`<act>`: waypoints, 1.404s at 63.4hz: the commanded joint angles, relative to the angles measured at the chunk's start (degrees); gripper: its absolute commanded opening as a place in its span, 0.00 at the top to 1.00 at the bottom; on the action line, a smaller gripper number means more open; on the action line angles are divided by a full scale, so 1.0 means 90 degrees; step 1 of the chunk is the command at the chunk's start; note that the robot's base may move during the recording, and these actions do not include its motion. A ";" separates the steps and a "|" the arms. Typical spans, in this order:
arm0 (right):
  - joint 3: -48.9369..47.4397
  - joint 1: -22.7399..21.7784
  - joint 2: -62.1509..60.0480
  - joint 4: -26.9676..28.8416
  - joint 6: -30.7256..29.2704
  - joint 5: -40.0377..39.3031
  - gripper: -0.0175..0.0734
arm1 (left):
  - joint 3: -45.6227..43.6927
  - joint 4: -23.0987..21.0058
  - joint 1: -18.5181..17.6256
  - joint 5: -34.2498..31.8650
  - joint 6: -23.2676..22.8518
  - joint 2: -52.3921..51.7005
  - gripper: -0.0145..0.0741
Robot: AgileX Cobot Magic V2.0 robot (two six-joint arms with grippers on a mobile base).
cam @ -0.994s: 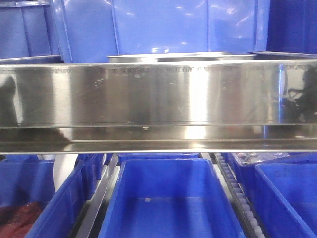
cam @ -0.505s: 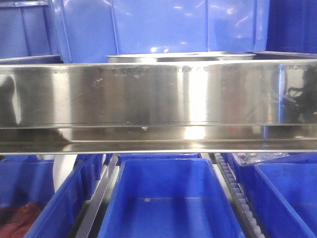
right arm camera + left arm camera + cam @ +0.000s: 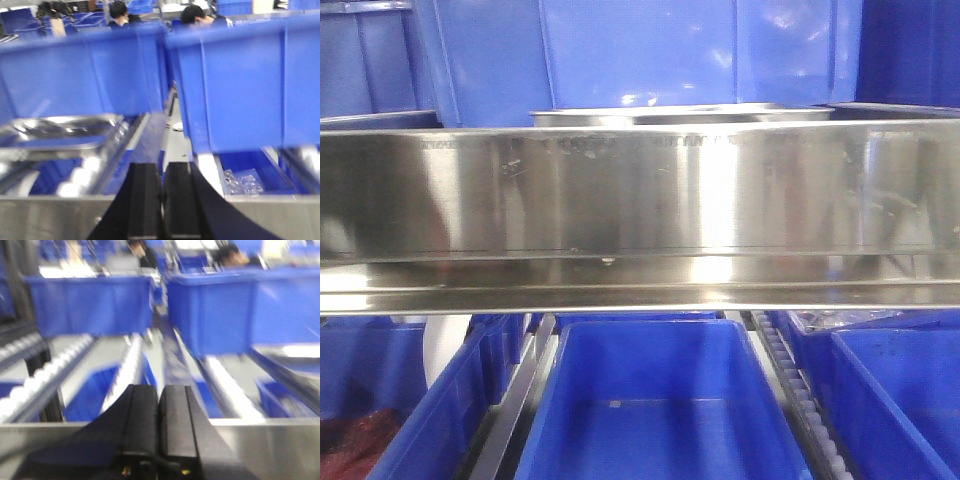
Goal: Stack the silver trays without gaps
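A silver tray [image 3: 680,116] shows only as a thin shiny rim just above the steel shelf rail [image 3: 640,200] in the front view. From the right wrist it lies on the rollers at the left [image 3: 60,131], ahead and left of my right gripper [image 3: 162,167], which is shut with nothing in it. The left wrist view is blurred; a bright steel surface at its right edge [image 3: 295,354] may be that tray. My left gripper [image 3: 159,390] is shut and holds nothing, over the rail. Neither gripper touches a tray.
Large blue bins [image 3: 235,85] stand on the shelf behind the tray, and more blue bins [image 3: 660,410] sit on the level below. White rollers [image 3: 45,375] line the shelf. A lower bin holds clear plastic bags [image 3: 242,181]. People [image 3: 197,15] work in the background.
The dark reflections at the left and right ends of the rail have gone. The front view has shifted slightly to the left. The tray has not moved.
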 commanded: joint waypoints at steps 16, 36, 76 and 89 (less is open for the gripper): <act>-0.1873 0.0001 0.1838 0.0049 -0.0081 0.0289 0.12 | -0.2002 -0.0287 -0.0027 0.0792 0.0009 0.2129 0.33; -0.3347 0.1024 0.3750 0.0076 -0.0163 0.0667 0.12 | -0.3376 -0.0486 -0.2263 0.0948 0.0387 0.4014 0.26; -0.8187 0.1843 0.9004 -0.0120 0.0240 0.3904 0.12 | -0.8985 0.1927 -0.4252 0.3384 -0.2320 0.9925 0.27; -0.9085 0.1843 1.0018 -0.0852 0.1586 0.4493 0.12 | -0.9884 0.2047 -0.4018 0.3848 -0.3379 1.1081 0.27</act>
